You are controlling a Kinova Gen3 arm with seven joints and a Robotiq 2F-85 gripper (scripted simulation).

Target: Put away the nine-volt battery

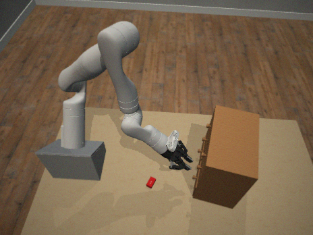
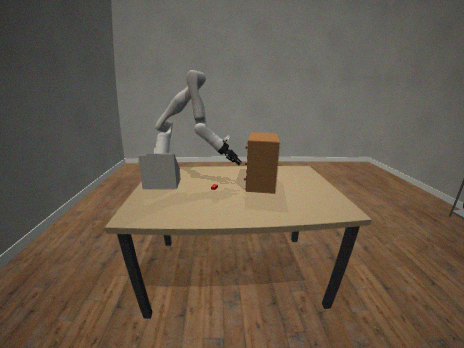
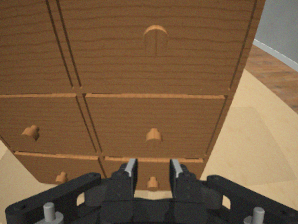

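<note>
The red nine-volt battery (image 1: 151, 182) (image 2: 214, 186) lies on the table between the robot's base and the chest. The brown chest (image 1: 234, 142) (image 2: 263, 167) (image 3: 150, 75) stands upright, its knobbed front facing the arm. All drawers in view look pushed in, so what they hold is hidden. My gripper (image 1: 189, 163) (image 2: 240, 163) (image 3: 153, 168) is partly open and empty, tilted down, a short way before the chest front. In the wrist view the middle right knob (image 3: 153, 135) shows just above the fingertips, and the bottom right knob (image 3: 152, 184) shows between the fingers, beyond them.
The wrist view also shows an upper right knob (image 3: 155, 40), a middle left knob (image 3: 31, 132) and a bottom left knob (image 3: 61, 178). The grey base block (image 1: 75, 165) (image 2: 160, 171) stands at the left of the table (image 1: 121, 209) (image 2: 200, 212).
</note>
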